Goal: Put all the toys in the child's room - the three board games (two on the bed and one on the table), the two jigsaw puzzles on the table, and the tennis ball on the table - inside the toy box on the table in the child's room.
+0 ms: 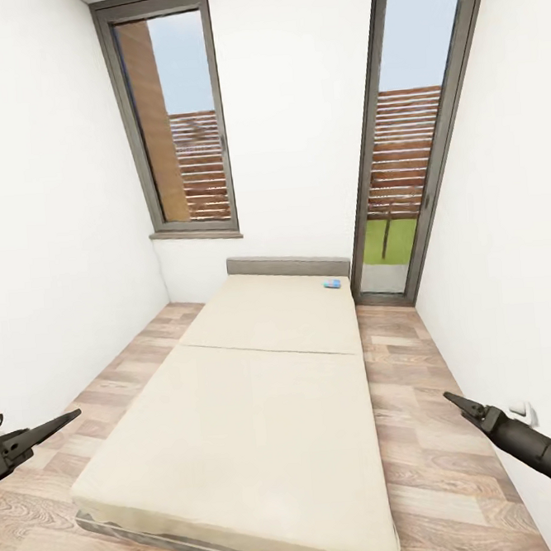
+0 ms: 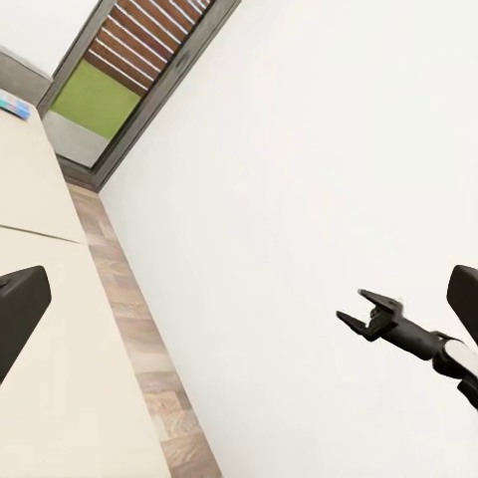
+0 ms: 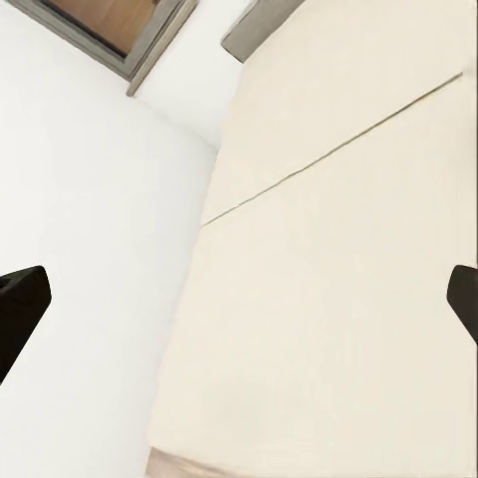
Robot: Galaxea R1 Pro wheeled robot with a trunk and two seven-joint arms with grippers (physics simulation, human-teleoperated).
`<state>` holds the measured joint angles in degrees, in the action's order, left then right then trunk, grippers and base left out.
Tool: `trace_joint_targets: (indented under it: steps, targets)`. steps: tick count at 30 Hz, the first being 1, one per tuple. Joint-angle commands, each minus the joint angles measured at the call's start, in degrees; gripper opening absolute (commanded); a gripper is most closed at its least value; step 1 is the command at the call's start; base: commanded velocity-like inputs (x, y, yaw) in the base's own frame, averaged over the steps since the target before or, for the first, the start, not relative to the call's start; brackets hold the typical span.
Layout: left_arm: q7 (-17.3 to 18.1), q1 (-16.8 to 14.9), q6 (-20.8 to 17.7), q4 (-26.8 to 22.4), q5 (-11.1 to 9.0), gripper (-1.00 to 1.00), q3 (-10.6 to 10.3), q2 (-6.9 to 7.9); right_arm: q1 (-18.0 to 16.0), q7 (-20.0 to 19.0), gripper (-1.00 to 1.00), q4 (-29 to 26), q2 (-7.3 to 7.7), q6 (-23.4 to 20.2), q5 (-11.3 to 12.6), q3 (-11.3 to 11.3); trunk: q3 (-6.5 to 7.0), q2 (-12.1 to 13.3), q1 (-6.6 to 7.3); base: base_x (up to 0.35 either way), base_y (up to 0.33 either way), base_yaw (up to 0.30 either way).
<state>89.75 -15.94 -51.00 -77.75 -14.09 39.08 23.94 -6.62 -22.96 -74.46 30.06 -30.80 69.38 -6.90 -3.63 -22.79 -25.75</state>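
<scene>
The bed (image 1: 261,409) stretches away from me, a cream mattress on a dark grey frame. A small blue board game (image 1: 332,284) lies flat near its far right corner by the headboard, and it also appears at the mattress edge (image 2: 12,104) in the left wrist view. My left gripper (image 1: 70,418) hovers open at the bed's near left side. Open too, my right gripper (image 1: 451,398) hangs over the floor at the near right, its spread fingers (image 2: 378,299) seen from the left wrist. Both are empty and far from the game. The table, toy box, jigsaw puzzles and tennis ball are out of view.
White walls close in on both sides. A narrow strip of wood floor (image 1: 419,413) runs along the bed's right, another along its left. A tall window (image 1: 176,117) and a glass door (image 1: 403,158) stand in the far wall.
</scene>
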Motion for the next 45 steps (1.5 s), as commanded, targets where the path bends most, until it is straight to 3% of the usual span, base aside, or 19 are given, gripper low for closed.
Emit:
trace_joint_targets:
  steps: [1, 7, 15, 26, 36, 45]
  targets:
    - [0.3, -0.1, -0.6, 0.0, 0.2, 1.00, -0.1, 0.00, -0.1, 1.1, 1.00, -0.1, 0.00, -0.5, 0.4, -0.1, -0.13, -0.1, -0.04, 0.000, 0.000, 0.000]
    - [0.3, -0.1, -0.7, -0.1, 1.1, 1.00, -3.1, -0.03, -0.2, 4.5, 1.00, -1.1, -0.02, -0.4, 0.4, 0.1, -0.13, -0.1, -0.04, 0.000, 0.000, 0.000]
    - [0.3, -0.1, -0.6, -0.1, 1.4, 1.00, -6.2, -0.08, 0.0, 3.5, 1.00, -4.8, -0.38, 0.0, 0.2, 0.3, -0.13, -0.1, -0.04, 0.000, 0.000, 0.000]
    - [0.3, -0.1, -0.6, -0.1, 1.4, 1.00, -6.5, -0.12, 0.0, 2.9, 1.00, -5.2, -1.22, 0.1, 0.1, 0.3, -0.13, -0.1, -0.04, 0.019, -0.077, 0.018]
    - [0.3, -0.1, -0.6, -0.1, 1.4, 1.00, -6.6, -0.20, 0.0, 2.8, 1.00, -5.0, -1.31, 0.1, 0.1, 0.3, -0.13, -0.1, -0.04, 0.112, -0.284, 0.233]
    - [0.3, -0.1, -0.6, -0.1, 1.4, 1.00, -6.5, -0.21, 0.0, 2.8, 1.00, -5.2, -1.32, 0.1, -2.2, 0.2, -0.13, -0.1, -0.04, 0.058, -0.303, 0.287]
